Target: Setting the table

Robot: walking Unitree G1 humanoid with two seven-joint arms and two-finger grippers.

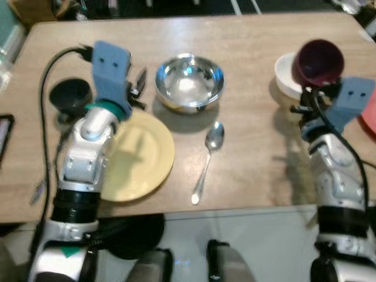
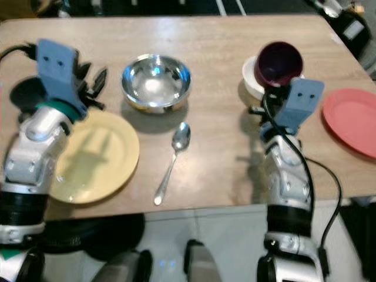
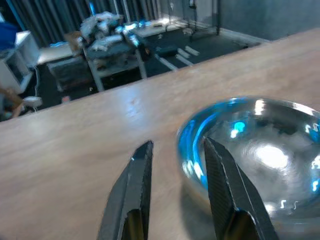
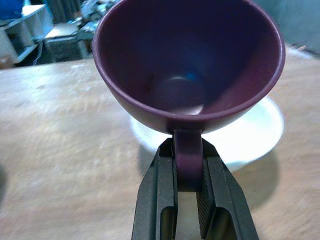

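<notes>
Right wrist view puts the maroon cup [image 4: 189, 75] front and centre: the right gripper [image 4: 188, 172] pinches its handle between both black fingers, the bowl of the cup held above a white saucer [image 4: 250, 135] on the wooden table [image 1: 252, 76]. From the head views, cup and saucer sit at the far right of the table, with a red plate [image 2: 352, 120] further right at the edge.

The cup looks rigid and light, probably plastic or glazed ware, so weight is little trouble. The handle is a narrow, smooth tab, though, and a grip there lets the cup swing or twist about the fingers; I judge it wants a firm pinch and slow, level travel. If it is ceramic, a drop onto the saucer could chip either.

The left gripper [image 3: 175, 165] hovers with its fingers slightly spread and holding nothing, just left of the steel bowl [image 1: 189, 82] at the far middle of the table. A yellow plate [image 1: 141, 155] lies near left under that arm, a spoon [image 1: 208, 158] to its right, and a dark bowl [image 1: 70, 94] sits far left.
</notes>
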